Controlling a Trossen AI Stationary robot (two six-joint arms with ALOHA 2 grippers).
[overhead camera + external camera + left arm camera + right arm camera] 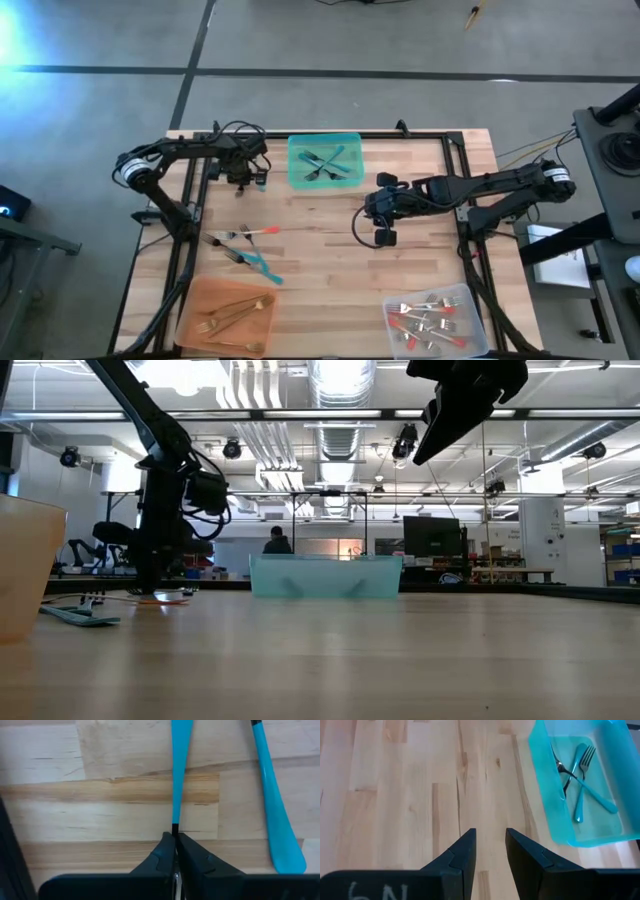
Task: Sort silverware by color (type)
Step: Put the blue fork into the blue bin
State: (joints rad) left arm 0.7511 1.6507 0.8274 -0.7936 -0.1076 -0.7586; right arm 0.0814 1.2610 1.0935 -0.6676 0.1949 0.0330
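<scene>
Left gripper (175, 851) clamps slim teal-handled utensil (176, 775) near teal tray (296, 170); right gripper (490, 851) narrowly parted over bare mid-counter (320, 250).

It is a large lab hall: exposed ducts (340, 385) hang above the table (350, 650), monitors (432, 538) stand behind it.

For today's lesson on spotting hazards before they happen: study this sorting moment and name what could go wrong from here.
1. The left gripper pinches a teal-handled utensil only at its thin neck, so it may swivel or slip on the way to the teal tray.
2. A second teal utensil lies close beside it and could be nudged.
3. The right gripper hangs open near that tray, so the arms might crowd each other.
</scene>
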